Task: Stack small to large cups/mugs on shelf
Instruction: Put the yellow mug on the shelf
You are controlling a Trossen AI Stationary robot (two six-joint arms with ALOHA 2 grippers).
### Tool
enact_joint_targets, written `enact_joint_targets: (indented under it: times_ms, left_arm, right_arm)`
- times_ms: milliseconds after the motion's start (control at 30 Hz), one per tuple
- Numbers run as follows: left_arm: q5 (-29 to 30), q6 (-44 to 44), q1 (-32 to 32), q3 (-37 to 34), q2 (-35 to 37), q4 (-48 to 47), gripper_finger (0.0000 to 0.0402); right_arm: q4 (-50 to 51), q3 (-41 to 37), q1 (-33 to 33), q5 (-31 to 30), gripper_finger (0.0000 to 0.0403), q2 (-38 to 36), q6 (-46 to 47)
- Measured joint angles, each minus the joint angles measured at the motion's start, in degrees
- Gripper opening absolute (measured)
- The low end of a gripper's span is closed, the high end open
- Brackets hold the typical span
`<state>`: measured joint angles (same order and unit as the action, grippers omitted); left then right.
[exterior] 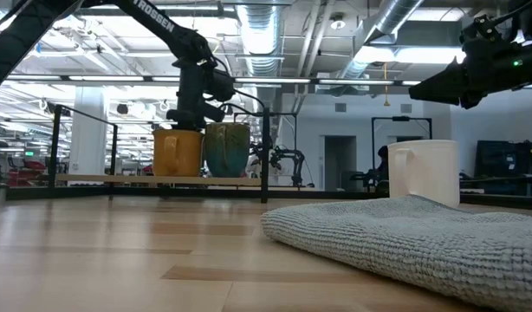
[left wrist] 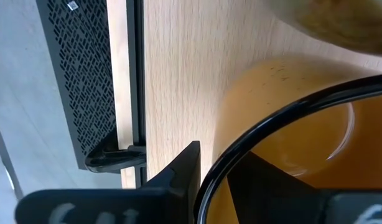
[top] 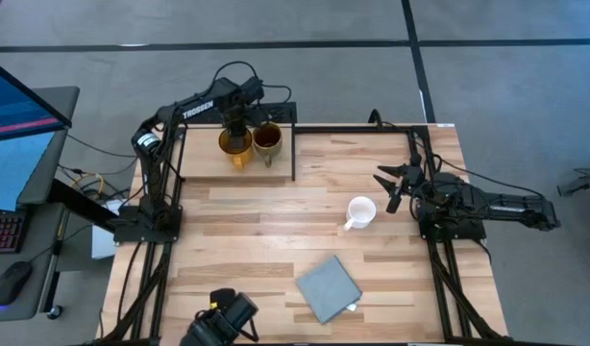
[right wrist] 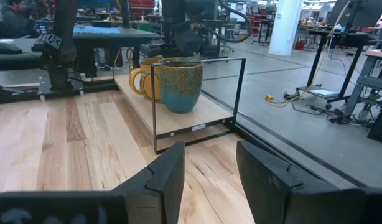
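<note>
The yellow-orange mug (top: 234, 146) stands on the light-wood shelf (top: 204, 163) at the far left. The olive-brown mug (top: 267, 140) stands close beside it, toward the table's right. My left gripper (top: 235, 130) points down over the yellow mug and is shut on its wall. The small white mug (top: 360, 210) stands on the tabletop at mid right, its handle toward the near left. My right gripper (top: 391, 185) hovers open at the right edge near the white mug, with nothing between its fingers (right wrist: 172, 168). My left gripper holds the yellow-orange mug by its dark rim (left wrist: 208, 182), one finger (left wrist: 181, 171) outside the wall and the other (left wrist: 256, 171) inside the cup. The fingers come from above, pointing down. The mug stays upright, its base on the shelf (exterior: 145, 180).
A folded grey cloth (top: 327, 288) lies on the tabletop near the front edge. The shelf has a black frame with an upright bar (top: 294, 154) at its right end and a perforated back rail (left wrist: 85, 74). A monitor and keyboard stand off the table's left.
</note>
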<state>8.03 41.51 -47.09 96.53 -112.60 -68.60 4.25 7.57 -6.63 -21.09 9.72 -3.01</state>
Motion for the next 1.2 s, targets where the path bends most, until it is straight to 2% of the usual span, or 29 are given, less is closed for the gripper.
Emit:
enact_joint_targets:
  times_ms: [233, 633, 1200]
  left_arm:
    - [0.08, 2.98, 1.14, 0.07, 0.02, -0.22, 0.0061]
    - [0.02, 2.35, 1.29, 0.07, 0.02, -0.44, 0.0075]
    - [0.31, -0.4, -0.04, 0.07, 0.02, -1.51, 0.0176]
  right_arm:
    - [0.0, 0.0, 0.0, 0.01, 0.0169, 0.02, -0.09]
    - [0.0, 0.0, 0.0, 0.01, 0.0169, 0.01, -0.16]
    - [0.02, 0.0, 0.0, -0.01, 0.0169, 0.0, -0.36]
